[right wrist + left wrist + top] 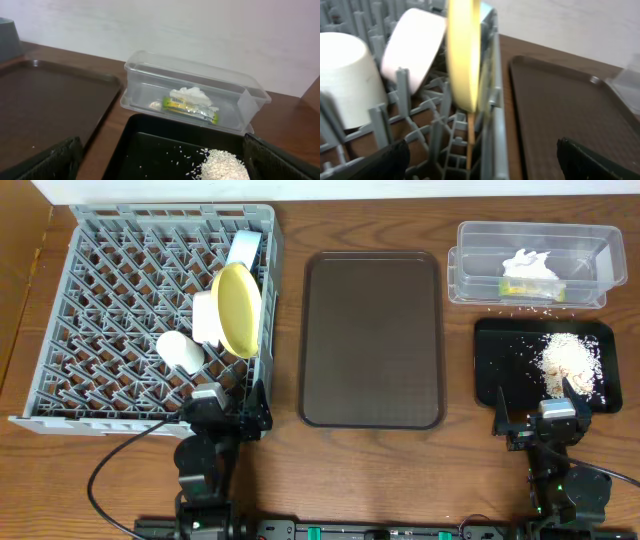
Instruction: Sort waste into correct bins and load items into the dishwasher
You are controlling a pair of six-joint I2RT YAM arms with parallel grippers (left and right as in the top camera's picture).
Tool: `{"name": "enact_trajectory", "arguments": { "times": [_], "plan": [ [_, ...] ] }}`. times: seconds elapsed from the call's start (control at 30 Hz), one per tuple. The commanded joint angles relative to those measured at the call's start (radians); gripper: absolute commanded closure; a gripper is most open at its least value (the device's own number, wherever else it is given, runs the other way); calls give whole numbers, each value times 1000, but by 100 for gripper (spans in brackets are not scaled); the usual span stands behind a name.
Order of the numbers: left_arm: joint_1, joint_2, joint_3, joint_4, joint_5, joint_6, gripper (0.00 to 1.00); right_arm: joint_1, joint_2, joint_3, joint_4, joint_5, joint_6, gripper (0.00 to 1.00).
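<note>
The grey dish rack holds the light blue bowl, the yellow-green plate on edge, the white bowl and the pale cup. In the left wrist view the plate, white bowl, cup and a thin wooden chopstick stand inside the rack wall. The clear tub holds the napkin and wrapper. Rice crumbs lie in the black tray. My left gripper is open at the rack's near right corner. My right gripper is open at the black tray's near edge.
The brown serving tray lies between the rack and the bins. A few rice grains lie on the table between tub and black tray. The right wrist view shows the tub, the black tray and the rice.
</note>
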Motion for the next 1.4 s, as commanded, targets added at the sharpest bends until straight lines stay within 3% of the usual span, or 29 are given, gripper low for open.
{"name": "enact_trajectory", "arguments": {
  "times": [0.0, 0.33, 0.87, 1.0, 1.37],
  "plan": [
    [-37, -77, -27, -35, 5, 42, 5, -15, -6, -2, -2, -11, 1, 1],
    [-122, -260, -27, -95, 5, 140, 5, -15, -6, -2, -2, -11, 1, 1],
    [-122, -259, -27, -108, -94, 139, 5, -15, -6, -2, -2, -11, 1, 1],
    [-122, -259, -27, -115, -174, 63, 5, -15, -6, -2, -2, -11, 1, 1],
    [-122, -257, -27, -112, -167, 56, 5, -15, -6, -2, -2, -11, 1, 1]
  ]
}}
